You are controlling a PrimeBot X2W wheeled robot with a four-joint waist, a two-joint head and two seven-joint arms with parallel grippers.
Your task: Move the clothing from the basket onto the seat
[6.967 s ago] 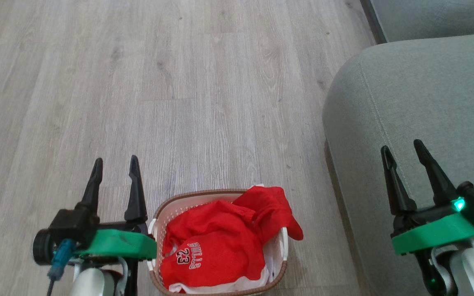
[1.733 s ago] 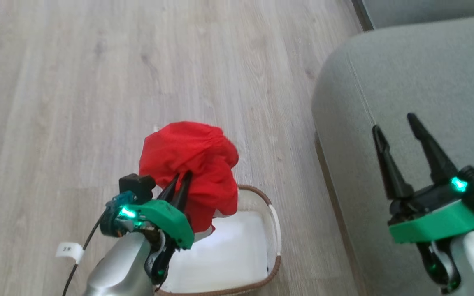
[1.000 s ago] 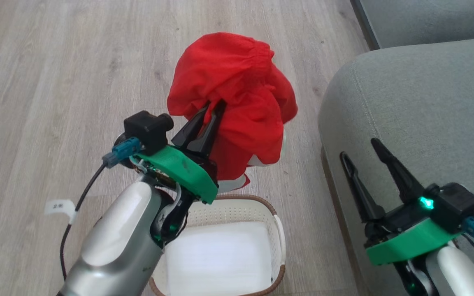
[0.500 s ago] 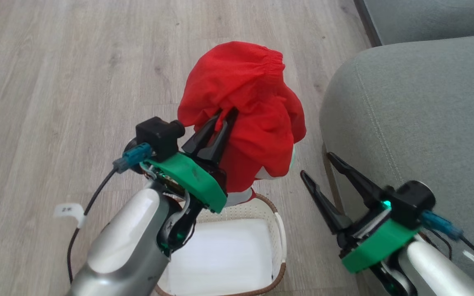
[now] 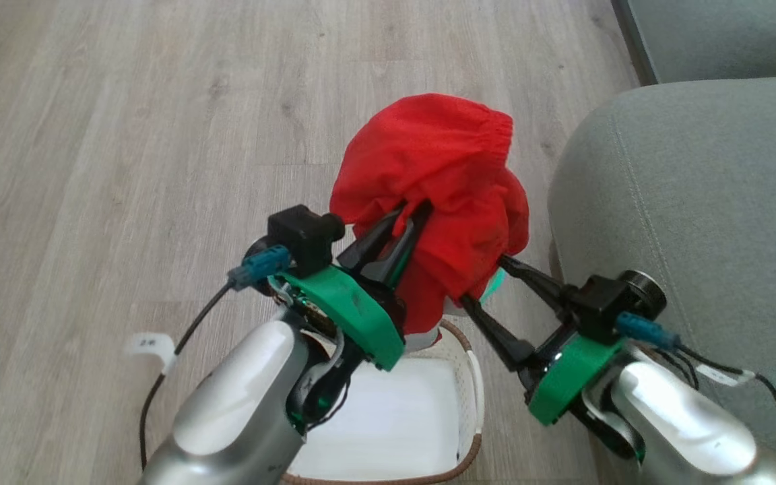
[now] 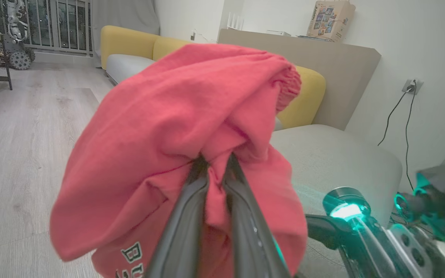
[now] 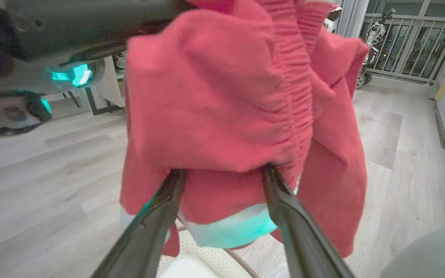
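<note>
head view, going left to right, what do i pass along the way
white cable tag → left gripper → clothing → right gripper → seat

The clothing [image 5: 442, 168] is the main block. It is bunched over and ahead of the tips of the left gripper [image 5: 418, 210], whose fingers are pinched together on a fold, so nothing passes straight ahead of them. The same cloth hangs into the wide gap between the fingers of the right gripper [image 5: 486, 283] and covers their tips. The two sets of fingers lie close, with only draped cloth between them. Just beyond the right fingers' outer side stands the seat [image 5: 684, 202], a wall at that flank with its top surface free. Outside the left fingers lies open floor [image 5: 125, 135]. Beneath both, the basket [image 5: 472, 377] gapes upward, its rim near the wrists.
</note>
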